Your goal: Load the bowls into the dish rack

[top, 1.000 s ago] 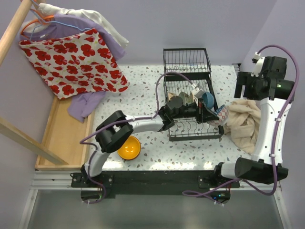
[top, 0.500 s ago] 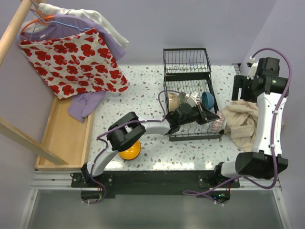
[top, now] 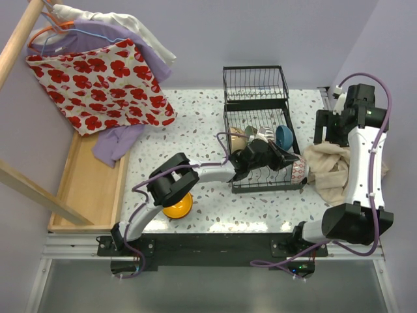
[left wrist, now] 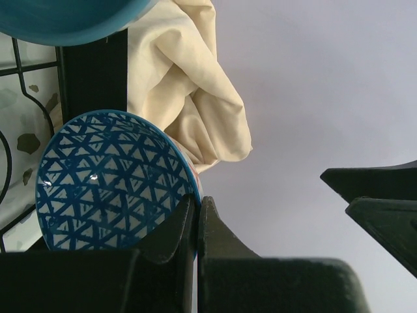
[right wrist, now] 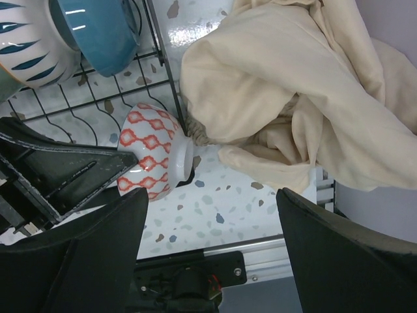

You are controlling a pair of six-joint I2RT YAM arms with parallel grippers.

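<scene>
With a few bowls point(top: 283, 135) standing in the dish rack point(top: 267, 188), the left gripper point(left wrist: 197, 202) pinches the rim of the patterned bowl point(left wrist: 104, 182) at the rack's front right corner, the right gripper point(right wrist: 210, 195) hangs wide open above the cream cloth point(right wrist: 293, 85), and the orange bowl point(top: 177, 210) waits unloaded near the table's point(top: 195, 124) front edge.

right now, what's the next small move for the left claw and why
Probably ease the bowl down onto the rack wires before letting go: the left claw is shut on its rim, and it stands on edge at the rack's right end, beside the cloth.
</scene>
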